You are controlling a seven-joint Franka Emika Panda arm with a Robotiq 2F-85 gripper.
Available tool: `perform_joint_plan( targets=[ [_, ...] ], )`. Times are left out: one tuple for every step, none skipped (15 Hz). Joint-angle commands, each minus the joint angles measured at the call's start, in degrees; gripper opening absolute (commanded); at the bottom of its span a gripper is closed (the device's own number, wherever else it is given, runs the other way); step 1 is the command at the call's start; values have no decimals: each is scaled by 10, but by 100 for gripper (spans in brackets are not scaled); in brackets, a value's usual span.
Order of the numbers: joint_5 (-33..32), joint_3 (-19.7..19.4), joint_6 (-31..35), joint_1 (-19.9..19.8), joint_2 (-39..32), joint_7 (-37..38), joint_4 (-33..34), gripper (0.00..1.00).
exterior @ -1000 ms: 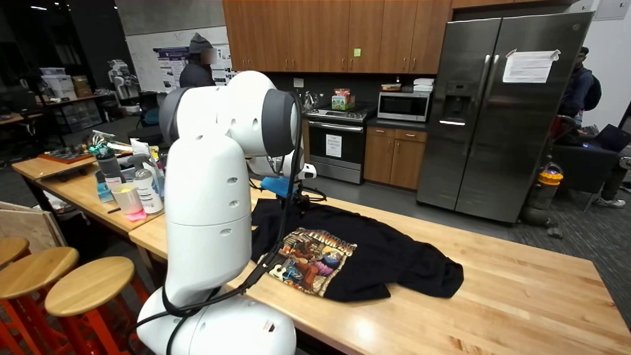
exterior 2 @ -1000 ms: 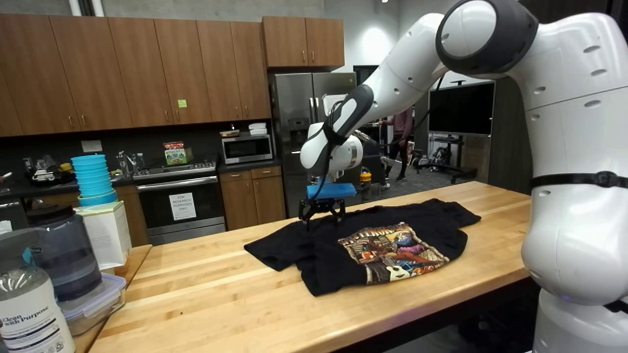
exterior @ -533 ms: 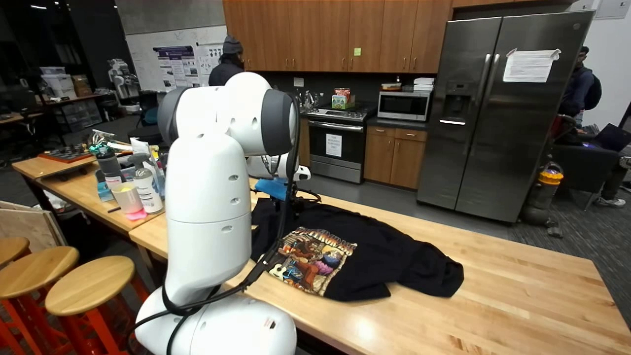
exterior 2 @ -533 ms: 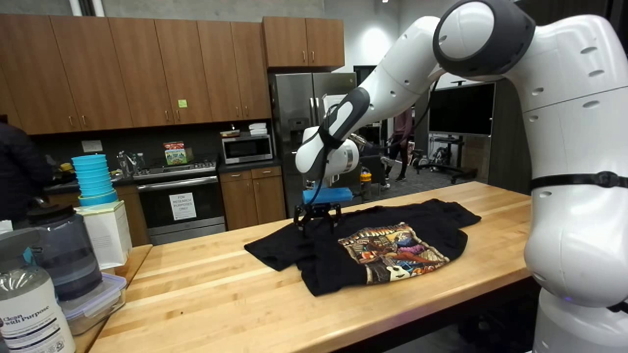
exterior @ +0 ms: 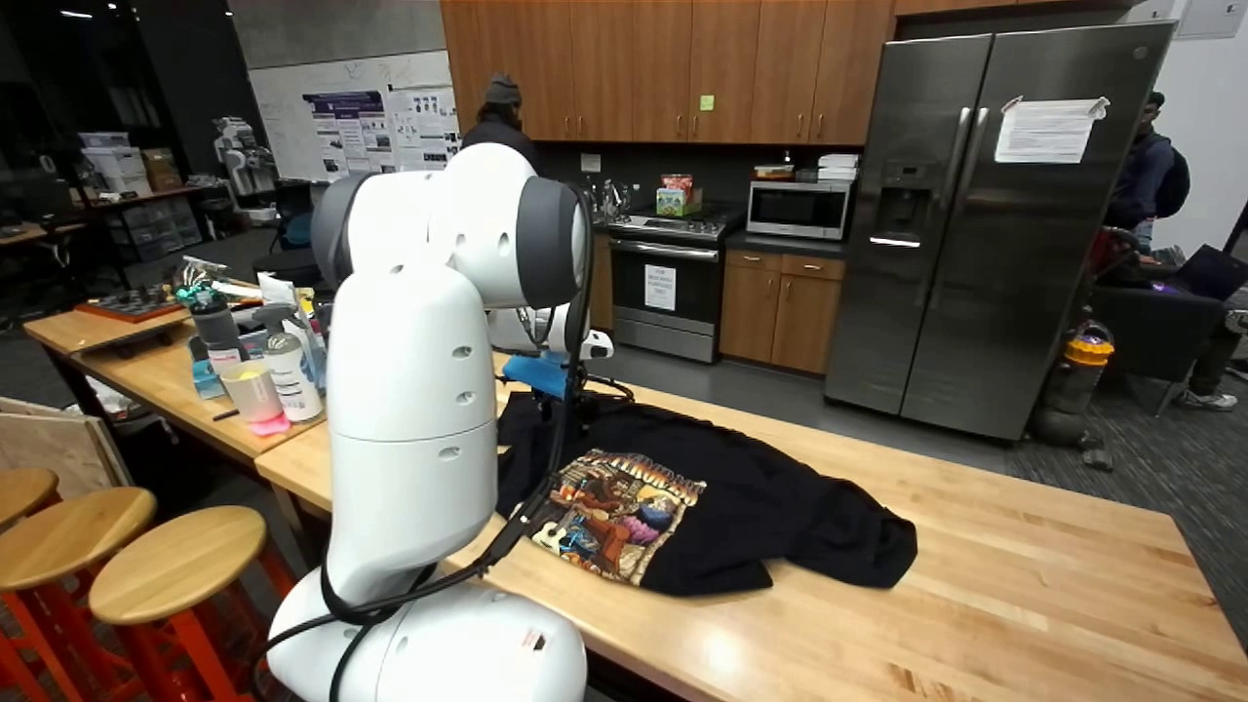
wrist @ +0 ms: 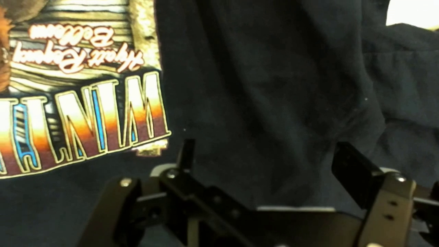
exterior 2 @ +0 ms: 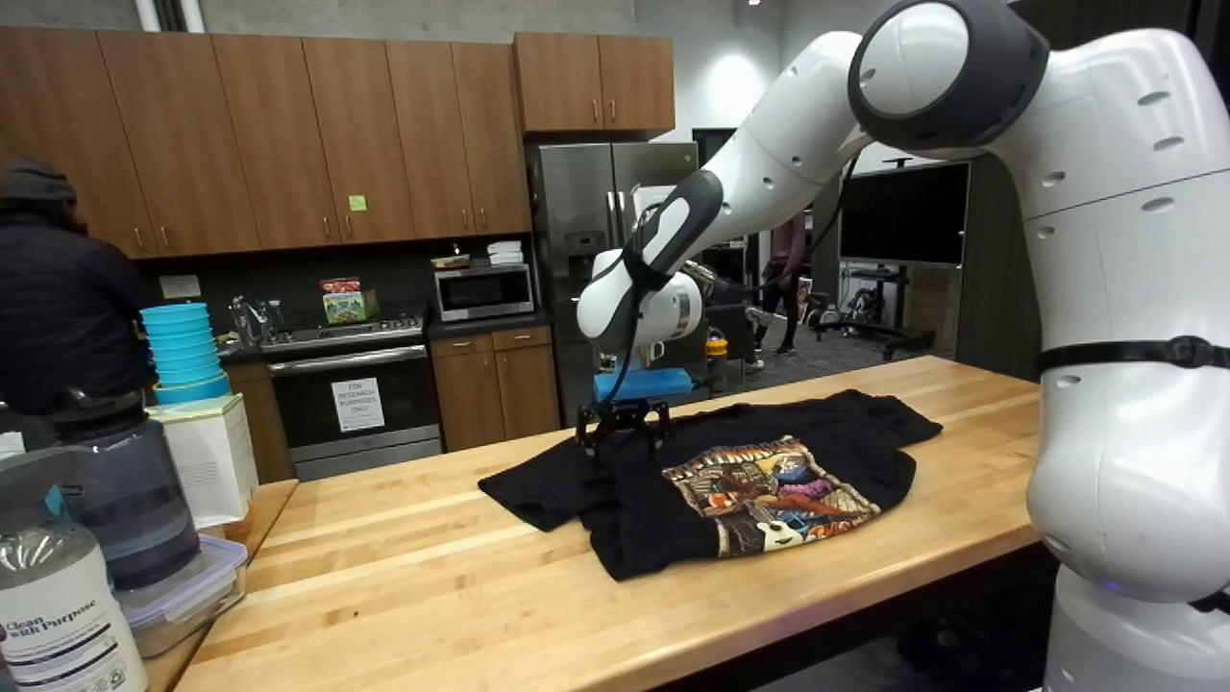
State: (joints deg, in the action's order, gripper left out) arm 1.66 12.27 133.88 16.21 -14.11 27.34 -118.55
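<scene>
See a rumpled black shirt (exterior: 736, 512) on the desk (exterior 2: 404, 577) and wide-set, empty fingers (wrist: 353, 175) low above that desk. Expect something light, limp, sturdy, apt to slide from shallow pinches; best gripped at a fold (wrist: 358, 89), not where flat on the desk.

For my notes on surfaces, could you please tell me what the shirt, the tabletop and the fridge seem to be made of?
Shirt: matte cloth, perhaps cotton, as its soft folds suggest. Tabletop: apparently wood with a slight gloss, judging by its grained strips and a bright reflection. Fridge: satin grey metal, perhaps stainless steel, given its soft sheen.
</scene>
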Motion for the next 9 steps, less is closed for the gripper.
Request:
perform_joint_plan(
  targets=[
    [-2,-6,-26,5,14,-5,-2,100],
    [0,-6,-29,5,14,-7,-2,100],
    [1,-4,-28,4,15,-13,-3,100],
    [6,-2,-21,2,17,-24,-6,100],
    [15,1,-15,-1,16,-41,-6,100],
    [21,5,-5,-3,15,-61,-6,100],
    [27,7,2,-4,13,-80,-5,100],
    [36,10,11,-6,11,-105,-5,100],
    [37,19,27,8,42,-93,-47,100]
  ],
)
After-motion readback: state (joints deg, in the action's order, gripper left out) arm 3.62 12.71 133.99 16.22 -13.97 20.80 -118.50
